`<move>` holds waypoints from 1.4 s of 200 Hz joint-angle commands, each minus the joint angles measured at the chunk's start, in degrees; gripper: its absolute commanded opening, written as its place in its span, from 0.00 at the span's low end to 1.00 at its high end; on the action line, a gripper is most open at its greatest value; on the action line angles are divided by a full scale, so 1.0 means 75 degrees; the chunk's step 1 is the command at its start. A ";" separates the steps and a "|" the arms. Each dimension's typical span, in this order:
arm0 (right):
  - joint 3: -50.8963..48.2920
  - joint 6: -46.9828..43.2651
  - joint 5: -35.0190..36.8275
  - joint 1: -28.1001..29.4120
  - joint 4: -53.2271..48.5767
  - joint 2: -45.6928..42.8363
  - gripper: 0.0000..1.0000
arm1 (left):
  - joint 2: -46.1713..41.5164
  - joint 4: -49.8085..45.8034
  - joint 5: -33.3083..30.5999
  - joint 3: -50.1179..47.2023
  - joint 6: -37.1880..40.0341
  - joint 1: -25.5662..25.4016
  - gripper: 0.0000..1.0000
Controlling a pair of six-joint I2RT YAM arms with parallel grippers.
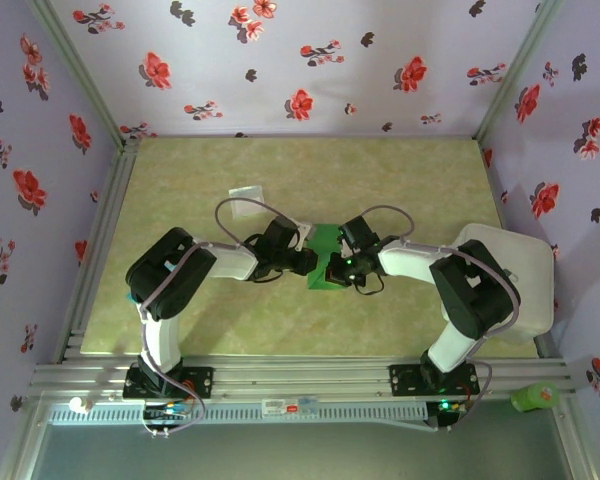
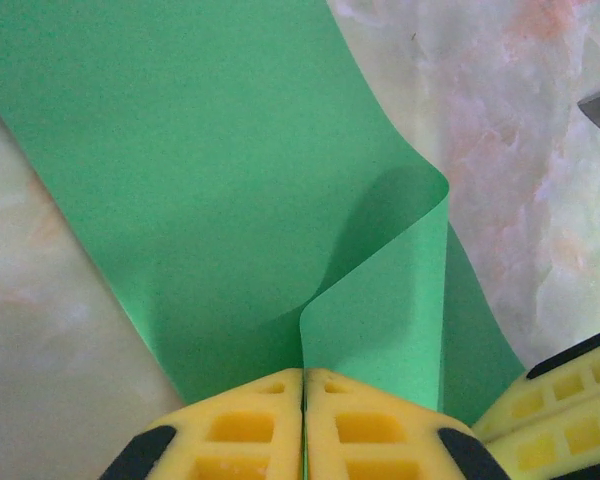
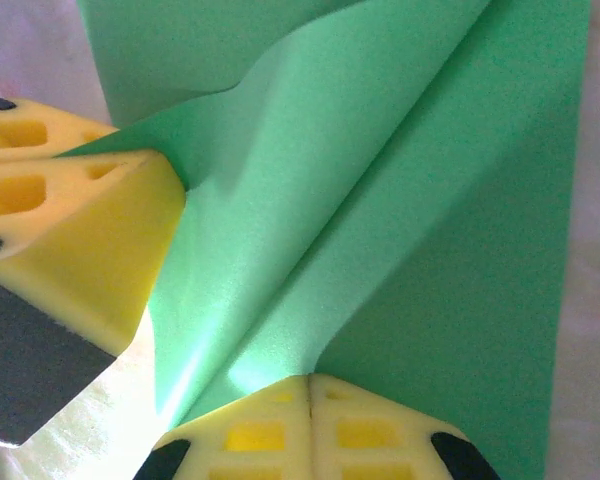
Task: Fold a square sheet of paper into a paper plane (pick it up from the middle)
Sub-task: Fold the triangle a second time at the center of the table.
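Note:
The square sheet of paper (image 1: 327, 262) is bright green and lies bent between my two grippers on the middle of the table. It is a loosely curled sheet, not a paper plane. My left gripper (image 2: 304, 372) is shut on one edge of the paper (image 2: 210, 170), which curls up into a rounded flap beside the yellow fingers. My right gripper (image 3: 310, 378) is shut on the opposite edge of the paper (image 3: 450, 250), where a long bend runs diagonally. The left gripper's yellow fingers (image 3: 75, 225) pinch the sheet close by. From above, the left gripper (image 1: 306, 256) and the right gripper (image 1: 348, 262) almost meet.
A small pale square packet (image 1: 246, 195) lies on the marbled table (image 1: 400, 190) behind the left arm. A white tray (image 1: 525, 270) sits at the right edge. A green object (image 1: 535, 397) rests on the front rail at the right. Flowered walls enclose the table.

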 commanded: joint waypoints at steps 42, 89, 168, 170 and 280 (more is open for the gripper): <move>-0.0308 0.0531 0.0354 -0.0219 -0.0283 -0.0405 0.11 | 0.0241 -0.0290 0.0013 -0.0034 0.0137 0.0058 0.09; -0.0784 0.2069 -0.0276 -0.0353 0.1798 -0.0947 0.05 | 0.0221 -0.0332 -0.0018 -0.0024 0.0081 0.0066 0.09; -0.0632 0.2858 -0.0751 -0.0353 0.3287 0.0035 0.00 | 0.0245 -0.0453 -0.0027 0.0030 0.0161 0.0067 0.09; -0.0615 0.2851 -0.0750 -0.0353 0.3274 0.0057 0.00 | 0.0241 -0.0450 -0.0032 0.0026 0.0161 0.0067 0.09; -0.1528 0.3149 -0.0574 -0.0447 0.4001 0.0532 0.00 | 0.0313 -0.0446 -0.0032 -0.0104 0.0208 0.0102 0.09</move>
